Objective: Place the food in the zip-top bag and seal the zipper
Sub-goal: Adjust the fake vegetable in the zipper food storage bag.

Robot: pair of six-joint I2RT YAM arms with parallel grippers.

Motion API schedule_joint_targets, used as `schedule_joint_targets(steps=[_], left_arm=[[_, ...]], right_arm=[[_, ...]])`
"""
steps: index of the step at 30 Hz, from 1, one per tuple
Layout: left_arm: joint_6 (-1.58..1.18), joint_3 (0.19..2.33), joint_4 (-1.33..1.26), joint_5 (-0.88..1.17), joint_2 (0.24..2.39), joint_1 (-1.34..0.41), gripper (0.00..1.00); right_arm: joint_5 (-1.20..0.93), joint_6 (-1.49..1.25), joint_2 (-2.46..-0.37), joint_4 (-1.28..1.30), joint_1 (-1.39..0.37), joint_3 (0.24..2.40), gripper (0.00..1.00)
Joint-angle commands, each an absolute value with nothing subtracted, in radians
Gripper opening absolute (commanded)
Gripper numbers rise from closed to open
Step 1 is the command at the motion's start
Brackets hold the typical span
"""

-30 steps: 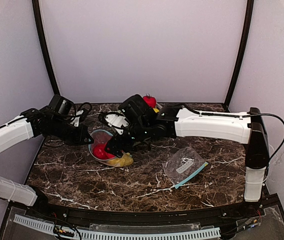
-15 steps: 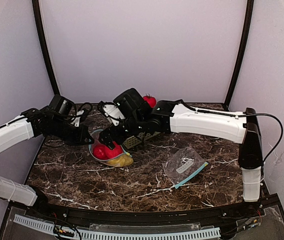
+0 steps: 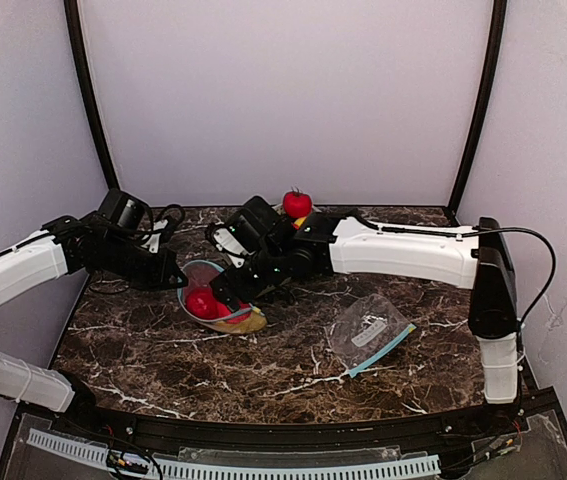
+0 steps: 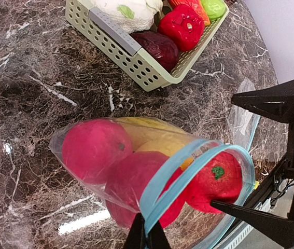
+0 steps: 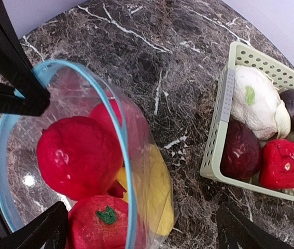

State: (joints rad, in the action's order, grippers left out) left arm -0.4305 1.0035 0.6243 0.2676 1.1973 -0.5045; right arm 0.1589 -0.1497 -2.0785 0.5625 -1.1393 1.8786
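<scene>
Blue-rimmed zip-top bag point(image 4: 173, 176) part-filled with food point(image 4: 92, 150) | left gripper point(image 4: 147, 236) pinches rim | right gripper point(image 5: 141, 225) spread, empty, over mouth | we judge loading underway; next: fetch from basket point(image 5: 217, 129).

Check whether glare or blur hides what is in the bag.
Left wrist: sharp, one glare streak on the table beside the bag. Right wrist: sharp, a bright spot through the plastic; fruit clear. Top: dim, fruit only small red-yellow blobs.
</scene>
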Motion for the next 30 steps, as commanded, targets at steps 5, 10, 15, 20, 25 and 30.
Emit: schedule_joint_targets(steps=[5,10,15,20,25,30], left_arm=[[-0.415,1.042,0.641,0.245,1.198,-0.51,0.01],[-0.414,1.042,0.646,0.237,1.197,-0.509,0.01],[-0.416,1.04,0.643,0.237,1.199,-0.51,0.01],[-0.418,1.037,0.632,0.245,1.206,-0.51,0.01],[-0.431,1.028,0.611,0.254,1.212,-0.509,0.01],[-0.43,1.03,0.609,0.248,1.211,-0.509,0.01]], right_arm=[[0.233,-0.186,-2.097,0.618,-1.138,1.866,0.96],[0.275,-0.183,-2.092,0.63,-1.134,1.848,0.96],[0.287,-0.183,-2.098,0.644,-1.132,1.846,0.96],[0.073,-0.192,-2.059,0.633,-1.097,1.901,0.96],[-0.146,-0.184,-1.928,0.489,-1.075,1.81,0.97],[-0.232,-0.117,-1.746,0.254,-1.073,1.513,0.93]])
